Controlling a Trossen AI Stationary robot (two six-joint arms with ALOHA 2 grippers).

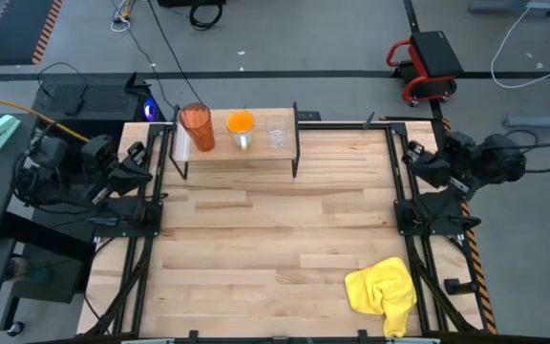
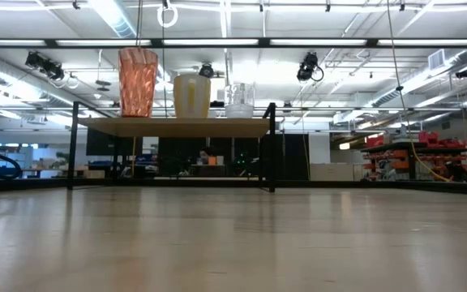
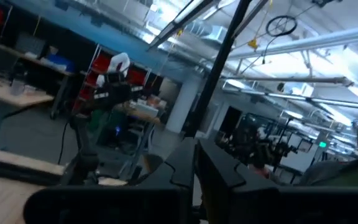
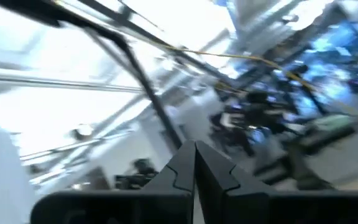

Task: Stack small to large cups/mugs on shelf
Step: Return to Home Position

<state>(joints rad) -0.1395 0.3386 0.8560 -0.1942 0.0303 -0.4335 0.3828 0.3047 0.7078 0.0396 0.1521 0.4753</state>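
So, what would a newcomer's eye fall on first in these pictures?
First, the small light-wood shelf on black legs at the table's far edge, bearing a tall amber-orange tumbler, a pale mug with orange inside and a small clear glass cup in a row. Then the crumpled yellow cloth near the front right corner. The left gripper and the right gripper wait, shut, at the table's sides.

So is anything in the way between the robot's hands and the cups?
Nothing visible. The tumbler, pale mug and glass cup stand on the shelf. The left gripper and right gripper sit at the sides, with only bare tabletop between them and the shelf. The yellow cloth lies off at the near right corner.
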